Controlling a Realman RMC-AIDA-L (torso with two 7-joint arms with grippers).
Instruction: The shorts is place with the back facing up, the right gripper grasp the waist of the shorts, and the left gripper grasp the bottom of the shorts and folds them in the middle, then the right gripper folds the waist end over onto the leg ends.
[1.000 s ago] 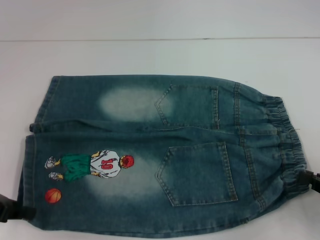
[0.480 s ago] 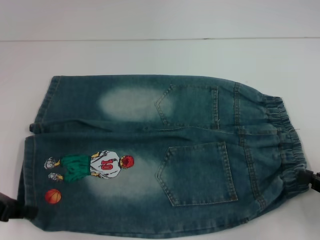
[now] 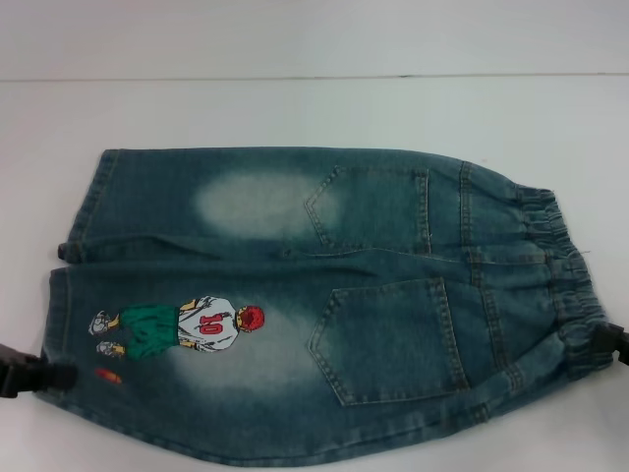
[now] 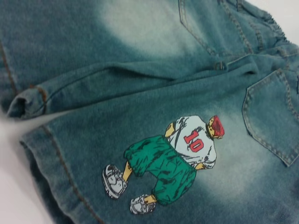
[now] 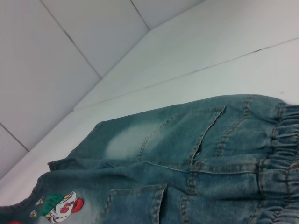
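Note:
The shorts (image 3: pixel 324 295) lie back up on the white table, legs to the left and elastic waist (image 3: pixel 560 275) to the right. My left gripper (image 3: pixel 39 376) is at the bottom of the shorts, shut on the near leg's hem (image 3: pixel 59 305) just below the footballer print (image 3: pixel 187 324). My right gripper (image 3: pixel 614 344) is at the near end of the waist, shut on the gathered band. The near edge of the shorts is raised between the two grippers. In the left wrist view the print (image 4: pixel 173 158) and leg hem (image 4: pixel 46 154) show close up; neither wrist view shows fingers.
The white table (image 3: pixel 295 108) stretches beyond the shorts to a back edge below a pale wall (image 3: pixel 295 34). The far leg hem (image 3: pixel 93 206) lies flat on the table.
Both grippers have risen and moved inward with the near edge of the shorts. The basketball print under the footballer has rolled almost out of sight.

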